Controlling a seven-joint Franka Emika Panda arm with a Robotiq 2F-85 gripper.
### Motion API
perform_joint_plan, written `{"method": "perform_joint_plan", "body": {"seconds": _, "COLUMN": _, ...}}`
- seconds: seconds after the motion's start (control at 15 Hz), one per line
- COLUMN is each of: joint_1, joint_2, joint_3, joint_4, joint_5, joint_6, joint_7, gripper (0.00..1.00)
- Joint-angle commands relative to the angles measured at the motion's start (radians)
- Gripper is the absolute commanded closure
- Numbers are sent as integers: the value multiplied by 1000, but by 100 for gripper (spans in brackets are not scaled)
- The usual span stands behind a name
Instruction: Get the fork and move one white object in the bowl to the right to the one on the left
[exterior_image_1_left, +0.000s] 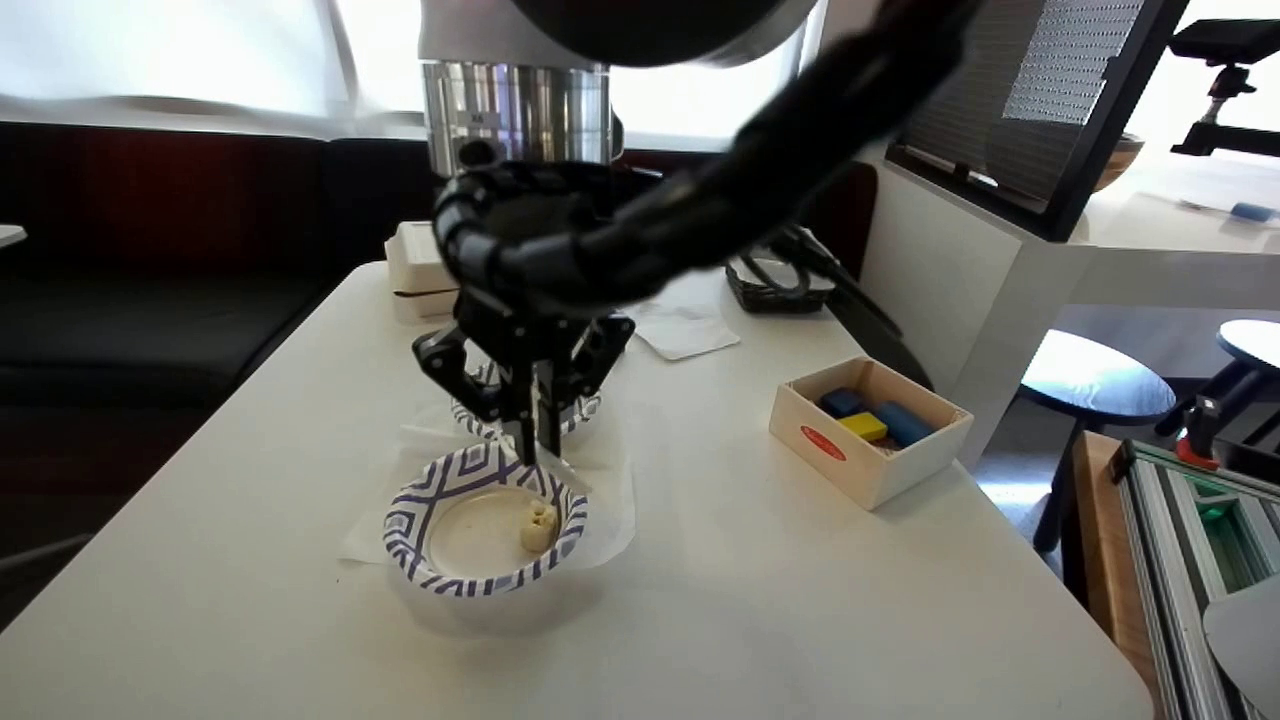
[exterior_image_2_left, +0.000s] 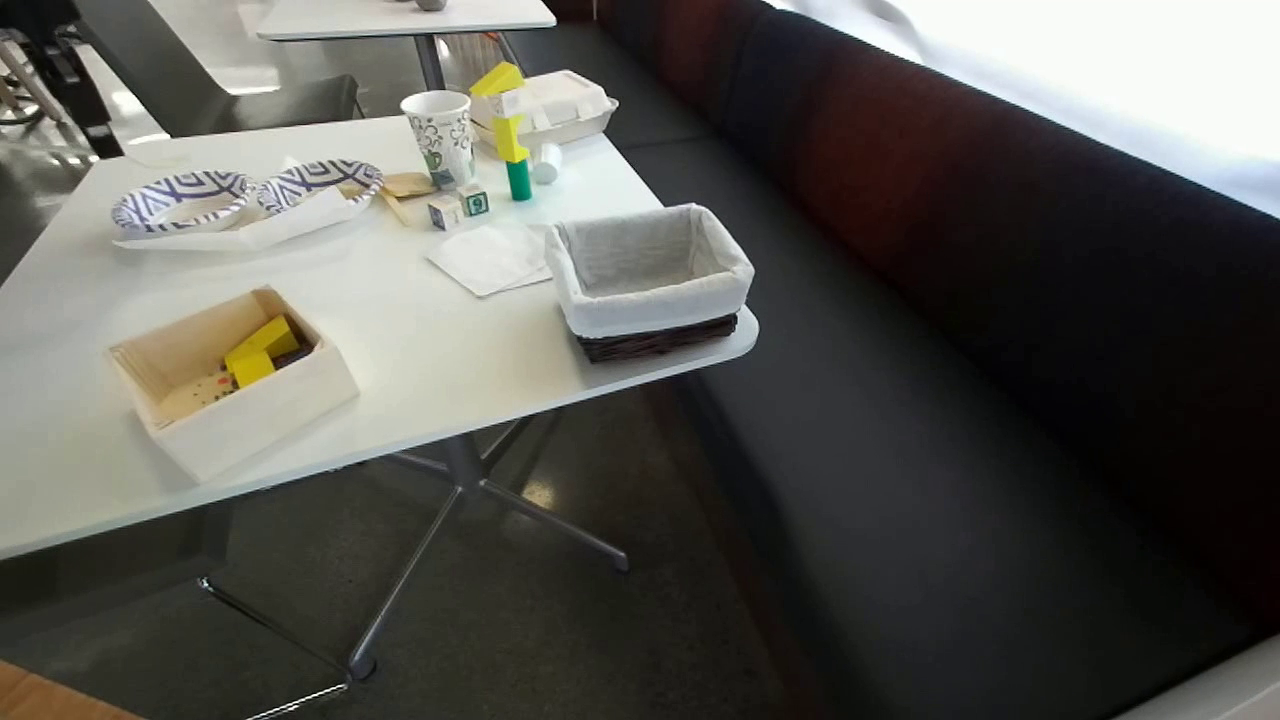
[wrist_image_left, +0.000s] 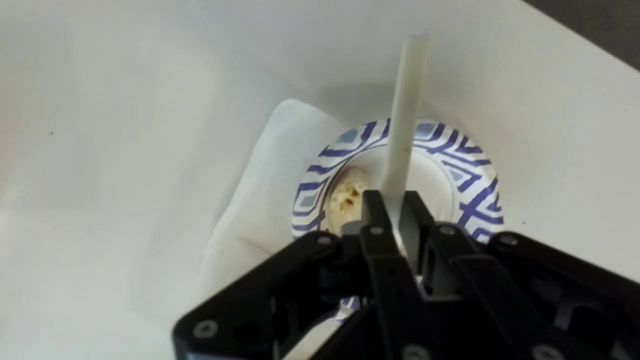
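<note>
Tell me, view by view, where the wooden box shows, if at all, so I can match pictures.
In an exterior view: wooden box, right of centre.
In an exterior view: wooden box, left, below mid-height.
Wrist view: not in it.
Landmark in all three: patterned bowl.

Small tag (exterior_image_1_left: 478, 119), seemingly "X6", on the silver cylinder (exterior_image_1_left: 550, 110); red oval label (exterior_image_1_left: 823, 443) on the wooden box (exterior_image_1_left: 850, 475), illegible.

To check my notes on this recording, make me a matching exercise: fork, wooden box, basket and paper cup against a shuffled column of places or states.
1. white fork
2. wooden box
3. wicker basket
4. paper cup

A. lined with pale cloth
B. upright, with printed pattern
C. gripped in the hand
D. holds yellow blocks

Pairs: 1-C; 2-D; 3-A; 4-B
</note>
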Motion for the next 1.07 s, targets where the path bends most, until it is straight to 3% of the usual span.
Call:
{"method": "perform_joint_plan", "body": {"seconds": 0.0, "joint_1": -60, "joint_2": -94, "joint_3": -35, "joint_4": -31, "joint_5": -87, "joint_6": -101, "joint_7": -7, "gripper": 97}}
{"method": "perform_joint_plan", "body": {"seconds": 0.27, "joint_1": -140, "joint_2": -143, "joint_3": -68, "joint_4": 3, "joint_5": -175, "joint_6": -232, "joint_7": -63, "gripper": 97}}
{"method": "perform_joint_plan", "body": {"seconds": 0.33, "joint_1": -134, "joint_2": -114, "joint_3": -43, "joint_4": 4, "joint_5": -133, "joint_6": -186, "joint_7": -54, "gripper": 87}}
{"method": "perform_joint_plan", "body": {"seconds": 0.73, "joint_1": -161, "joint_2": -139, "joint_3": -52, "joint_4": 6, "joint_5": -157, "joint_6": -214, "joint_7": -69, "gripper": 87}}
{"method": "perform_joint_plan", "body": {"seconds": 0.8, "joint_1": -160, "joint_2": -139, "joint_3": -51, "joint_4": 6, "joint_5": -157, "joint_6": -214, "joint_7": -69, "gripper": 97}}
{"method": "perform_joint_plan", "body": {"seconds": 1.0, "joint_1": -149, "joint_2": -83, "joint_3": -32, "joint_4": 67, "joint_5": -153, "joint_6": -295, "joint_7": -73, "gripper": 97}}
